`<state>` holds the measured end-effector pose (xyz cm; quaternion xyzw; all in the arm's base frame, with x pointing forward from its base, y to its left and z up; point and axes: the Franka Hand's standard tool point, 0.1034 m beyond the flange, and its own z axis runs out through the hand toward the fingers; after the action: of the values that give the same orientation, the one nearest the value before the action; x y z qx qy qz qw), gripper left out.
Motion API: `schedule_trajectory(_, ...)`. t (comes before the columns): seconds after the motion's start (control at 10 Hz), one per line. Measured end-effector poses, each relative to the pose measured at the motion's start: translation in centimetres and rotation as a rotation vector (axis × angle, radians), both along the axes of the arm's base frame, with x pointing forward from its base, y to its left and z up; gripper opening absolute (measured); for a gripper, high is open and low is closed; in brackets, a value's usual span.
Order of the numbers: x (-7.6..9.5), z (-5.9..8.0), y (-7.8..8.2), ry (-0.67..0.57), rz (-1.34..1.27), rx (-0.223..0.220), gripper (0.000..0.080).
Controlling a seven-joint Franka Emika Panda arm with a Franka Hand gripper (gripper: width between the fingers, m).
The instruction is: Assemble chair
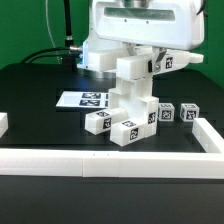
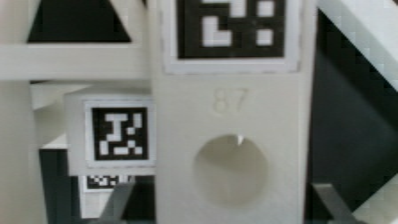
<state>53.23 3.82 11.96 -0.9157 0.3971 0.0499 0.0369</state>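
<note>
arm [image 1: 130, 25]: straight down | gripper [image 1: 135, 68]: clamped on top of chair [image 1: 133, 108] | chair: tipped on its front on table [image 1: 40, 90]

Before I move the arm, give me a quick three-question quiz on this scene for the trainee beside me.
1. True or false: the marker board lies flat to the exterior view's left of the stacked chair parts.
2. How many loose tagged blocks stand apart to the exterior view's right of that stack? A one, B two, C four.
3. Name the long white thing that runs across the foreground of the exterior view.
Key: 1 true; 2 B; 3 the border rail.
</note>
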Motion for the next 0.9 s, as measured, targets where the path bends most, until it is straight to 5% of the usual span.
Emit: schedule_trajectory(0.9,-0.18,0.00,-0.01,-0.020,0.008,-0.005,0.0285)
